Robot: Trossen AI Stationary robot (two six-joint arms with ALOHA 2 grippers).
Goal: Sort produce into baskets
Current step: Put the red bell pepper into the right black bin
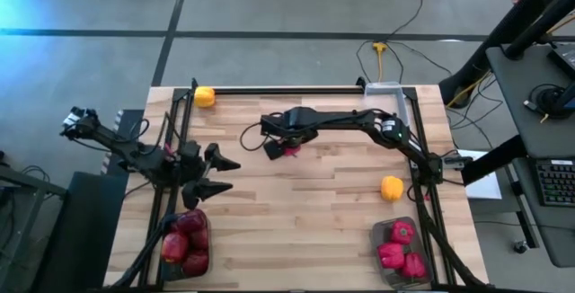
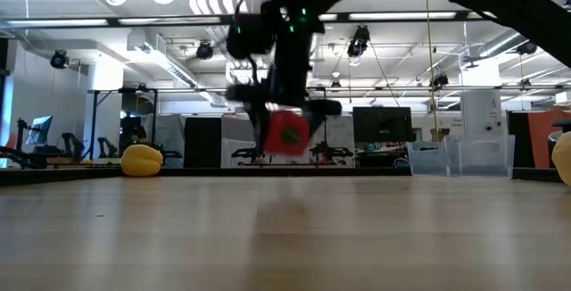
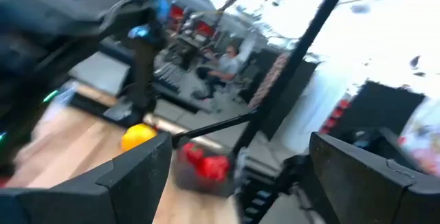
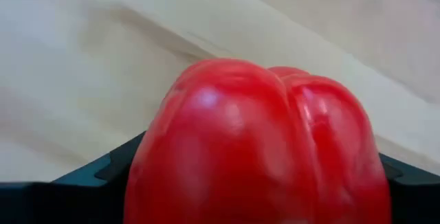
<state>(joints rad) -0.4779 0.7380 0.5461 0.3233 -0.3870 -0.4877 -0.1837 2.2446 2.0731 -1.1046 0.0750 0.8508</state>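
Note:
My right gripper (image 1: 286, 147) is shut on a bright red lumpy pepper (image 4: 261, 141) above the middle of the table, toward its far side. In the low view the pepper (image 2: 287, 133) hangs clear of the wood. My left gripper (image 1: 232, 174) is open and empty at the table's left, beyond a dark basket (image 1: 203, 259) of dark red apples (image 1: 184, 239). A dark basket (image 1: 381, 239) at the near right holds red peppers (image 1: 400, 248). One yellow-orange fruit (image 1: 205, 97) lies at the far left, another (image 1: 392, 187) at the right. A clear basket (image 1: 388, 95) stands at the far right. My right gripper pinches the pepper between its two fingers, one finger (image 4: 103, 172) on each flank of the pepper's body (image 4: 161, 162). The fingers come from above, pointing down. The pepper is lifted clear of the table and hangs below the gripper.
A dark metal frame (image 1: 269, 89) runs along the table's far, left and right edges. Bare wood (image 1: 305, 230) lies between the two near baskets. A person sits in the room beyond the table, in the left wrist view (image 3: 223, 62).

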